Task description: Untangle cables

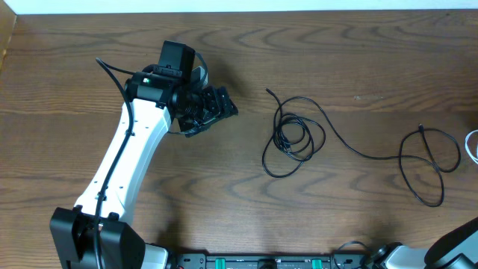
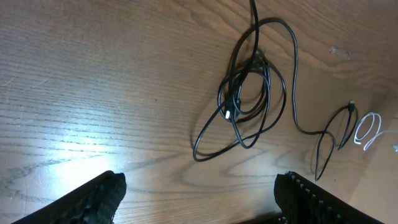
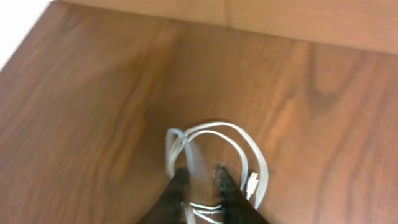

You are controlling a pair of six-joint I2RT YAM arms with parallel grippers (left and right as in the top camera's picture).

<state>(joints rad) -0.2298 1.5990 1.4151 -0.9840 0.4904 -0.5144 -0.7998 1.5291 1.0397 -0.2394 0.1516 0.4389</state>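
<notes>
The long black cable (image 1: 287, 142) lies on the table as a tangled coil mid-table, and its tail runs right into a second loop (image 1: 427, 166). In the left wrist view the black cable's coil (image 2: 239, 93) lies ahead of my left gripper (image 2: 199, 182), which is open and empty, well left of it (image 1: 216, 104). The white cable (image 1: 473, 146) shows only at the right edge of the overhead view, apart from the black one (image 2: 367, 127). In the right wrist view my right gripper (image 3: 201, 171) stands slightly open over the white cable's loops (image 3: 217, 125), with strands crossing between its fingers.
The wooden table's right edge (image 3: 186, 15) runs close beside the white cable. Part of the right arm (image 1: 457, 245) shows at the bottom right of the overhead view. Bare wood lies between the left gripper and the black coil.
</notes>
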